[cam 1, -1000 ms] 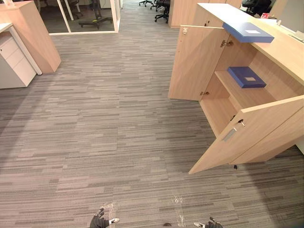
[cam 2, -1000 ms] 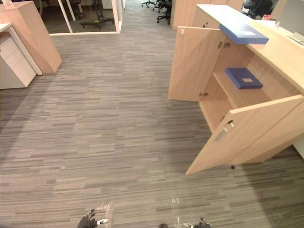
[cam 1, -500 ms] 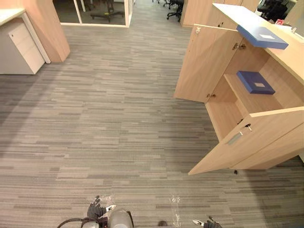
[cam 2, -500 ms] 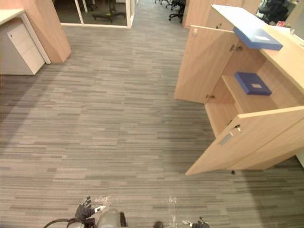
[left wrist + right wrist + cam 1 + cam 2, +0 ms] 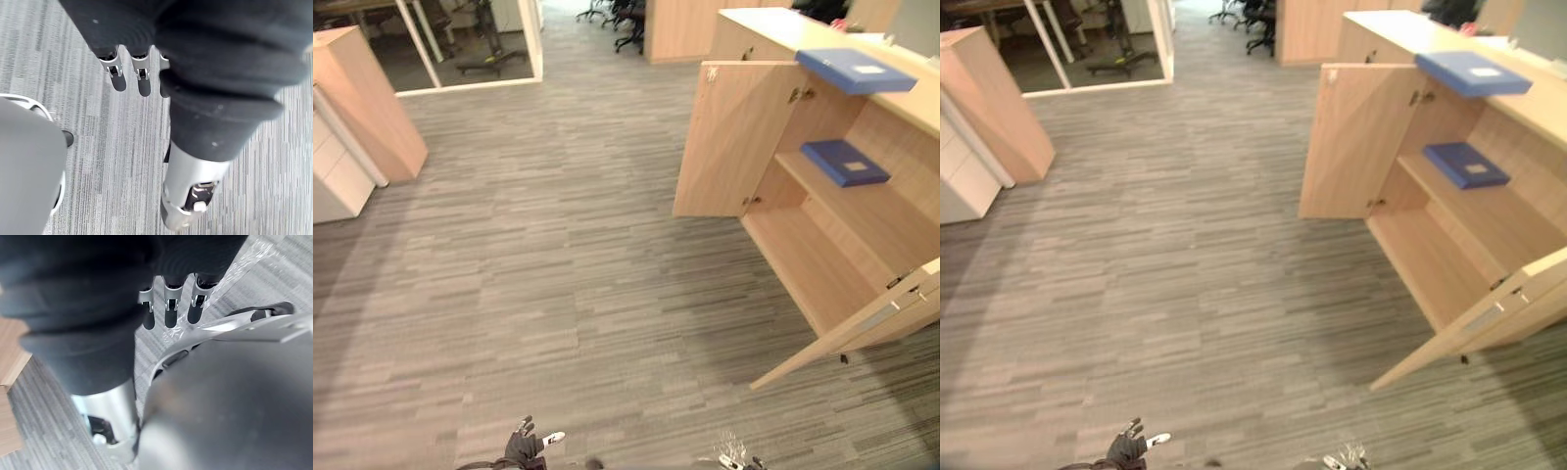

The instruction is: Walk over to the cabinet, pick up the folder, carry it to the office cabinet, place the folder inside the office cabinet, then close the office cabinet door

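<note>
A blue folder (image 5: 855,70) lies flat on top of the light-wood office cabinet (image 5: 773,24) at the right. A second, darker blue folder (image 5: 844,162) rests on the shelf inside it. Both cabinet doors stand open: the far door (image 5: 734,137) swings toward the aisle, the near door (image 5: 862,328) juts out at the lower right. My left hand (image 5: 524,450) hangs low at the bottom edge, open and holding nothing, its fingers (image 5: 142,81) straight over the carpet. My right hand (image 5: 744,462) hangs likewise, with relaxed fingers (image 5: 166,308). Both hands are far from the folders.
Grey striped carpet (image 5: 558,255) stretches between me and the cabinet. At the left stand a wooden cabinet (image 5: 367,103) and a white drawer unit (image 5: 333,181). A glass partition (image 5: 470,44) and office chairs (image 5: 626,24) lie at the back.
The camera has swung and moved closer, so the open cabinet looks larger and its near door now sits lower in view. Both hands still hang low and hold nothing.
</note>
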Robot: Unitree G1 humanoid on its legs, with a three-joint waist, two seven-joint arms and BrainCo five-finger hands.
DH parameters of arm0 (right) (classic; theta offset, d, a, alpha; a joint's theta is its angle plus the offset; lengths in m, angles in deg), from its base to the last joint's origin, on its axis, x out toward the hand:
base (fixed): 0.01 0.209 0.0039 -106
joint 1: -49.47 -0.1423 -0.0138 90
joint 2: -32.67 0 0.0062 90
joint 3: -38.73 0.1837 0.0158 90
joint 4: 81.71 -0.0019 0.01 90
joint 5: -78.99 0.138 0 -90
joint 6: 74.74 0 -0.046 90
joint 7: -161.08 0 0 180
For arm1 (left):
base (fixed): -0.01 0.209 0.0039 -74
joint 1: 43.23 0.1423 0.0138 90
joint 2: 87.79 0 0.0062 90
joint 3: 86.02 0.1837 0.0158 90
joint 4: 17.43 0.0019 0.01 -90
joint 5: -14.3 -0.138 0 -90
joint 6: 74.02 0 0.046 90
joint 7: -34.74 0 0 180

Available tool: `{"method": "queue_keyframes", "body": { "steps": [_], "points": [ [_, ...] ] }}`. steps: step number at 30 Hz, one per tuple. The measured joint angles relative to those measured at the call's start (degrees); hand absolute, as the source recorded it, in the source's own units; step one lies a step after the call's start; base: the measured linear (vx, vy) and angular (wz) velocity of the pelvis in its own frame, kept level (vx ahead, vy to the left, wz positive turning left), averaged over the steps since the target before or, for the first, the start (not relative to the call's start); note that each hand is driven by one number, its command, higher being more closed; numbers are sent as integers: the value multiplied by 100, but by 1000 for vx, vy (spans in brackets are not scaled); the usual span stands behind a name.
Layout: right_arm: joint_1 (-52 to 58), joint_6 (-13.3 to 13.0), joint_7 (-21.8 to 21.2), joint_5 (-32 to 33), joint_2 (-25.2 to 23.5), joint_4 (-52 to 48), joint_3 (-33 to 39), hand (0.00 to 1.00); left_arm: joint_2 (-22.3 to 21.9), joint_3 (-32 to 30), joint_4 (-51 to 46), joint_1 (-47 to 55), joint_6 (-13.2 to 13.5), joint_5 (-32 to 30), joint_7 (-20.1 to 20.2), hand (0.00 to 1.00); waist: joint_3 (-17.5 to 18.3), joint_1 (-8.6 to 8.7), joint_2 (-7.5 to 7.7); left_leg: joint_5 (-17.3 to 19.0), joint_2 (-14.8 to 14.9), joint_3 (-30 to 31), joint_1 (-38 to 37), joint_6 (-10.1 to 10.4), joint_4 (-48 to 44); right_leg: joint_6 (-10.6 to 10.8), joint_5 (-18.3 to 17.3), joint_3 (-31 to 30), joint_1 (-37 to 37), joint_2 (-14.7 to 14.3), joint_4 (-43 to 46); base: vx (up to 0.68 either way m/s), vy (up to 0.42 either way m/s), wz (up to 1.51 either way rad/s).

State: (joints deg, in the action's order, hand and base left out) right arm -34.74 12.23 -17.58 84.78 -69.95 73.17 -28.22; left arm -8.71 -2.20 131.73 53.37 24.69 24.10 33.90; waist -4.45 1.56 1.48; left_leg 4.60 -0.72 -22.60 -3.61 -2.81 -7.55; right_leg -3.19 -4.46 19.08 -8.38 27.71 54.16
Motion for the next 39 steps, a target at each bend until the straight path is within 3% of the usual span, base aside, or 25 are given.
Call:
{"method": "queue_keyframes", "body": {
  "steps": [2,3,5,7,9,10,13,14,15,16,17,18,21,22,25,28,29,30,31,33,34,35,36,38,39],
  "points": [
    [-75,-5,4,2,-1,-9,-18,0,28,104,17,-19,-13,-1,24,0,-56,21,-17,0,60,-23,-367,1,187,80,-378,669,-127,-148,193,387,150,-11],
    [-120,-25,-1,4,-8,-66,-66,0,17,82,130,-58,-32,12,30,0,-144,31,-53,6,159,-76,-607,10,293,231,-645,1014,-200,-460,-389,310,37,-24],
    [-123,-53,-3,13,-20,-113,-66,0,16,80,223,-119,-43,-3,41,0,-230,45,-99,49,270,-179,-828,82,427,291,-659,1369,-303,-798,-1414,310,-7,-19],
    [-110,-55,-3,31,-20,-98,-65,0,14,64,220,-130,-41,-25,49,0,-305,50,-109,225,356,-306,-1113,335,695,297,-374,1481,-448,-1184,-2747,247,-77,-16],
    [-87,-54,-3,39,-67,-53,-62,0,33,8,220,-147,-43,-34,53,0,-329,50,-24,347,342,-412,-1275,518,793,207,7,1549,-448,-1296,-3576,267,-154,-19],
    [-42,-54,-5,39,-67,-49,-57,0,3,-77,220,-144,-46,-97,59,0,-322,72,-29,504,411,-455,-1407,688,725,-5,320,1532,-439,-1382,-3683,355,-242,-30],
    [-3,-45,-29,-24,56,-25,-57,0,-152,-440,225,-41,-74,-252,71,0,-228,78,-316,1016,1142,-606,-1233,978,-313,-87,53,1584,-381,-1887,-3458,366,-261,-32],
    [33,-25,-40,-24,32,7,-7,0,-189,-659,209,-87,-91,-247,75,0,-256,120,-285,1014,1580,-530,-819,919,-1492,-114,-41,1629,-213,-2119,-3654,482,-388,-25],
    [99,-5,-26,0,7,-10,50,0,-324,-979,143,-91,-99,-172,77,0,-303,104,-358,792,2213,-388,-229,562,-3122,-145,-57,1608,102,-2488,-3988,478,-392,-28],
    [111,0,-18,-3,37,-13,43,0,-390,-1119,70,-61,-97,-81,84,0,-340,64,-394,613,2511,-248,72,404,-3921,-184,-78,1514,296,-2690,-4143,448,-339,-38],
    [110,16,-7,0,69,22,43,0,-413,-1212,16,-55,-69,5,75,0,-385,38,-396,615,2724,-131,309,439,-4641,-206,-104,1444,489,-2867,-4271,441,-245,-70],
    [105,20,1,2,55,115,39,0,-328,-1281,-82,-60,-57,27,51,0,-428,-78,-353,673,2809,90,704,457,-5586,-241,-193,1234,885,-3063,-4489,499,-231,-82],
    [37,52,6,2,63,261,57,0,-308,-1293,-161,-55,-4,115,39,0,-428,-128,-243,863,2335,135,1469,476,-5059,-140,-300,763,1438,-3143,-4884,456,-120,-71],
    [7,66,5,2,68,284,56,0,-308,-1292,-178,-56,16,134,34,0,-423,-143,-238,910,2245,167,1581,516,-4762,-140,-298,690,1530,-3141,-4925,416,-16,-72],
    [-163,65,25,2,36,344,57,0,-319,-1306,-252,-80,44,214,-4,0,-466,-168,-127,827,1506,967,1871,656,-2282,-74,-326,248,1868,-2967,-5163,403,69,-69],
    [-109,37,46,14,-30,340,58,0,-332,-1313,-237,-92,75,225,-49,0,-471,-179,-83,298,1166,1816,1843,802,-578,306,-543,57,2247,-2721,-5254,445,204,-41],
    [-76,30,49,14,-31,341,58,0,-328,-1319,-231,-92,77,227,-64,0,-468,-187,-77,94,1161,1915,1838,821,-497,415,-608,43,2350,-2676,-5263,411,284,-22],
    [-20,15,50,14,-67,339,59,0,-305,-1353,-206,-89,79,229,-96,0,-407,-243,-28,-487,1051,1938,1797,848,-611,626,-732,-40,2481,-2529,-5255,463,348,-29],
    [1,10,46,0,-101,346,74,0,-276,-1469,-206,-91,78,239,-110,0,-383,-265,39,-767,875,1890,1781,784,-830,845,-843,-107,2567,-2287,-5209,473,370,-38],
    [-76,7,14,0,-206,356,230,0,-177,-1555,-105,-107,78,251,-159,0,-348,-335,201,-298,677,1506,1723,591,-1186,1017,-928,-323,2372,-1798,-4593,458,400,-72],
    [-81,4,-9,-10,-158,345,262,0,-145,-1541,52,-59,71,221,-171,0,-296,-393,135,-70,642,1230,1488,483,-1170,1075,-882,-487,1903,-1515,-3588,420,424,-95],
    [-71,3,-17,-13,-150,335,279,0,-100,-1529,134,-25,60,202,-171,0,-278,-369,162,2,564,1098,1317,429,-1072,996,-805,-491,1624,-1315,-3005,353,441,-80],
    [-27,7,-47,-14,-154,309,282,0,-15,-1417,228,62,35,194,-171,0,-264,-331,172,73,365,948,995,340,-771,505,-508,-270,1174,-896,-1860,269,340,-38],
    [67,-15,-68,20,-146,138,261,0,65,-1167,220,131,8,132,-159,0,-270,-203,165,21,158,779,449,249,-340,-147,-238,451,724,-190,-413,358,366,-19],
    [69,-14,-72,8,-125,113,209,0,128,-1016,223,168,-29,78,-158,0,-269,-151,157,7,84,715,138,224,-83,-71,-302,841,531,14,62,383,337,-21]
  ]
}}
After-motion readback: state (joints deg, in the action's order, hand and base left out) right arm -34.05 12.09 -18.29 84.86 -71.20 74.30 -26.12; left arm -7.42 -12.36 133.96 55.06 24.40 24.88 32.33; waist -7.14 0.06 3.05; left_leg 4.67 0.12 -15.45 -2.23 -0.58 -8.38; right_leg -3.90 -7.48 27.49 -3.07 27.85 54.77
